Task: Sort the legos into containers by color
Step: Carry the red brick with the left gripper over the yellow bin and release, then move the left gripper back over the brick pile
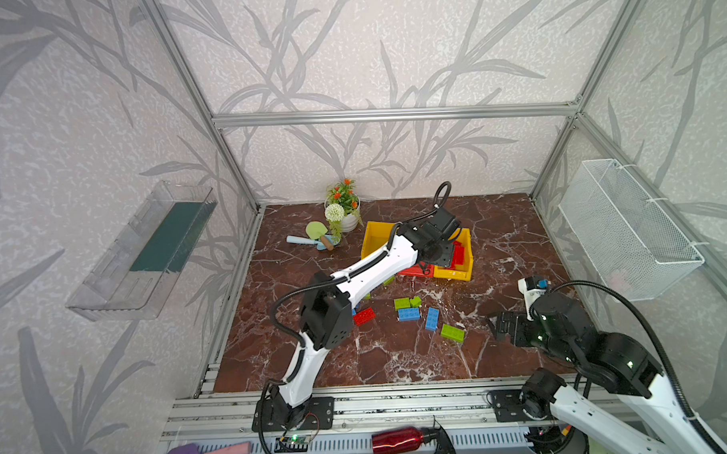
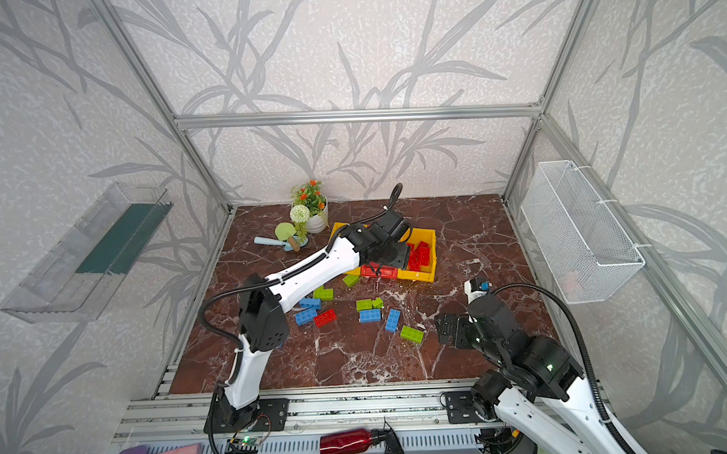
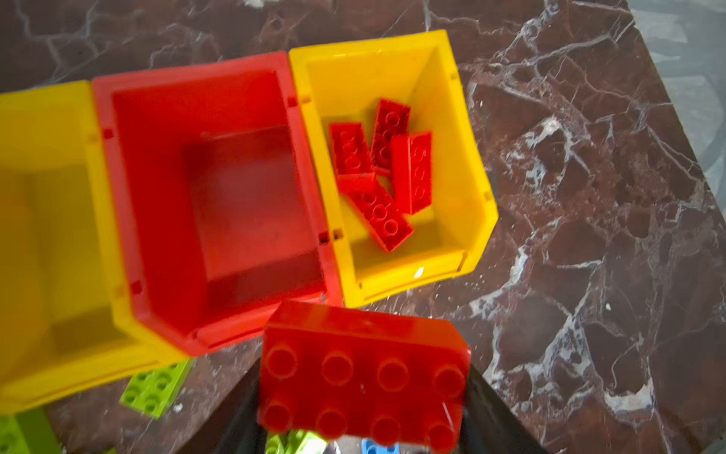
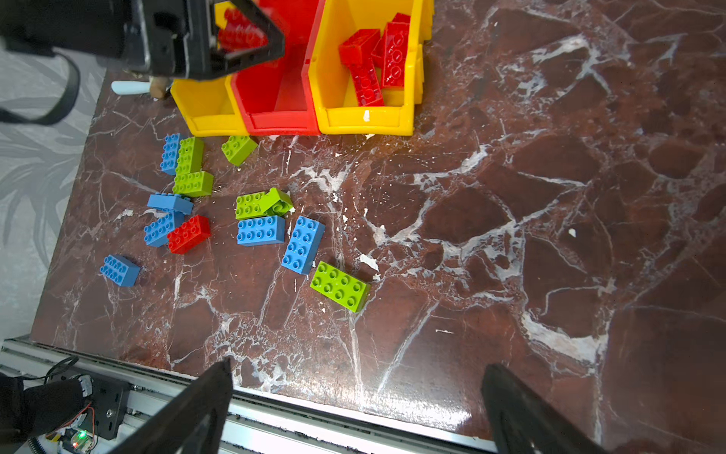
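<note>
Red 2x4 brick [image 3: 363, 373] clamped in my left gripper [image 3: 363, 428], up over the bins.
Jaws pinch its two short ends, studs facing the wrist camera. It hangs above the front lip of the red middle bin [image 3: 137, 177], close to the seam with the yellow bin [image 3: 463, 165] that has four red bricks [image 3: 412, 173] in it. My right gripper [image 4: 357, 408] is spread wide with nothing in it, near the table's front edge, well apart from the bins. Closest to it is a green brick [image 4: 340, 287] on the marble top [image 4: 550, 236].
</note>
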Controlling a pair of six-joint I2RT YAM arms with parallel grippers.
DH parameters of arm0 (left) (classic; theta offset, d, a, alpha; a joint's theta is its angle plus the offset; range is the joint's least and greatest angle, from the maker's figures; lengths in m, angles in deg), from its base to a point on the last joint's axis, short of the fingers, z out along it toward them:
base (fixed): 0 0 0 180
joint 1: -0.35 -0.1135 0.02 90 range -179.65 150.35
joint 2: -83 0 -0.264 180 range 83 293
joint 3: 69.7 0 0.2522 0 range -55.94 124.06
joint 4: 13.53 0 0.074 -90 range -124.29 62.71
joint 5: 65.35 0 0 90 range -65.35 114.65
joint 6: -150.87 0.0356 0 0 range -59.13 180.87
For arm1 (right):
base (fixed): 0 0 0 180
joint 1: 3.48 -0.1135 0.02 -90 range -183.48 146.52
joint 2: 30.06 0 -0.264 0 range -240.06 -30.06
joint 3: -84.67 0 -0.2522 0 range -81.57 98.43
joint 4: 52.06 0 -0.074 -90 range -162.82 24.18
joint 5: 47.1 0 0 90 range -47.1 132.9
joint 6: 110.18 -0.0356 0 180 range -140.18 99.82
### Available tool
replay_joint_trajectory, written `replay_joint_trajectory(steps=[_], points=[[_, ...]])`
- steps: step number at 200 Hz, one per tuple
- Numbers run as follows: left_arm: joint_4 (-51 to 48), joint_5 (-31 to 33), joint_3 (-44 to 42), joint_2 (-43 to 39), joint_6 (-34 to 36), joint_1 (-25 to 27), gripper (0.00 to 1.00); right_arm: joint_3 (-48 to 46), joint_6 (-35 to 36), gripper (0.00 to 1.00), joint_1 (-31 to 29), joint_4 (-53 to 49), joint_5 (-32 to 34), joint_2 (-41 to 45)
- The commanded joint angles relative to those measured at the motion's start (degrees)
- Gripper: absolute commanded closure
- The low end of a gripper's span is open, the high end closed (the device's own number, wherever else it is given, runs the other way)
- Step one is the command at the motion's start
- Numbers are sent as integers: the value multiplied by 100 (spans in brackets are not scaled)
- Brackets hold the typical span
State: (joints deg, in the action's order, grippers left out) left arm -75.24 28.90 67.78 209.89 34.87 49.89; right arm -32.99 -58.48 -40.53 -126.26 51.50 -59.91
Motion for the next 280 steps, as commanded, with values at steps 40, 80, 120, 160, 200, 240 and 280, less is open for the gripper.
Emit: replay_joint_trajectory(steps=[40, 80, 120, 160, 200, 240, 280], points=[[-695, -111, 3054, 2082, 756, -31, 71, -89, -142, 1, 46, -196, 212, 85], [-192, -419, 3034, 2346, 484, -274, 70, -103, -48, 1, 42, -124, 306, -40], [101, -624, 3031, 2481, 484, -300, 52, -126, 5, 1, 62, 60, 307, -318], [289, -625, 3026, 2453, 403, -318, 10, -72, 5, 1, 87, 204, 220, -452], [271, -697, 2956, 2109, 300, -287, 1, 38, 60, 1, 99, 152, 203, -409], [338, -153, 1103, 698, 39, -221, 2, 66, 120, 1, 94, 69, 44, -400], [1493, 508, -2833, -1810, -591, -187, 2, -31, 87, 1, 90, 145, -287, -339]])
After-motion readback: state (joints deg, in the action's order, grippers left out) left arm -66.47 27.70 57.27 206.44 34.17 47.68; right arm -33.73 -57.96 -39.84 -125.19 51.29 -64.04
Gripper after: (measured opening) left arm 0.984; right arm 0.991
